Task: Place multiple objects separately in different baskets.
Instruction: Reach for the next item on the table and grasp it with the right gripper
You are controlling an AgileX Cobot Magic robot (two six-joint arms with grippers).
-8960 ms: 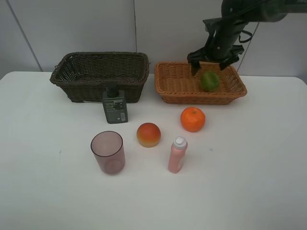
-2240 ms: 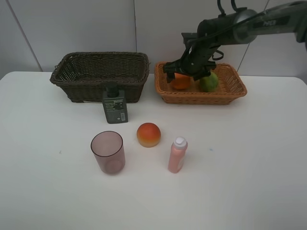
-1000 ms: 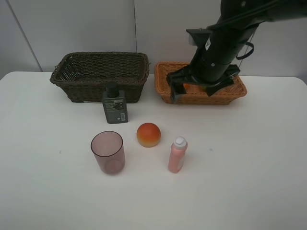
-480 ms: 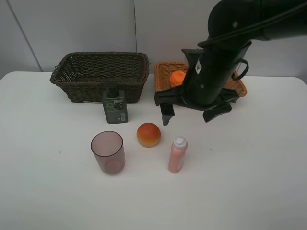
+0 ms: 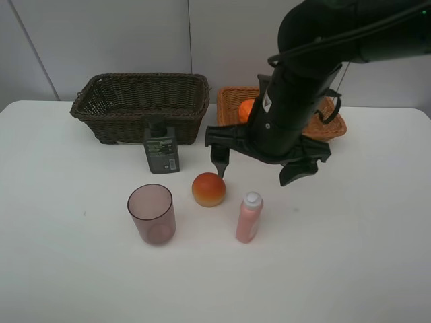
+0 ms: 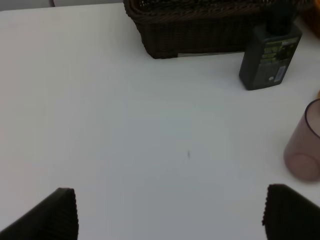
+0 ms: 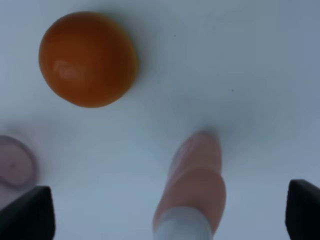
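At the back of the white worktop (image 5: 60, 235), against the wall, two wicker baskets stand side by side. The dark brown basket (image 5: 141, 101) is on the left, deep-walled, and what shows of its inside is plain weave. The light orange-brown basket (image 5: 227, 111) is just to its right, shallower, and mostly hidden behind the right arm. An orange (image 5: 246, 110) lies inside it near its left end. What else it holds cannot be told, as the arm covers the rest of it.

Just beside the front wall of the dark brown basket, a dark green pump bottle (image 5: 161, 149) stands upright on the worktop. Nearer the front edge stand a translucent mauve cup (image 5: 152, 214), upright with its mouth up, and a pink bottle (image 5: 249, 218) with a white cap, also upright. A red-yellow fruit (image 5: 209, 189) rests on the worktop between them, a little further back and apart from both.

The right tool (image 5: 255, 172) hangs above the worktop over the red-yellow fruit and the pink bottle, its jaws spread wide with nothing between them. One finger (image 5: 219, 163) is just behind the fruit in the high view. The right wrist view looks down on the fruit, the bottle's cap and an edge of the cup.

The left tool (image 6: 170, 215) is seen only from its wrist camera. Its jaws are wide apart and empty, over the worktop, with the dark brown basket, pump bottle and mauve cup ahead of it.
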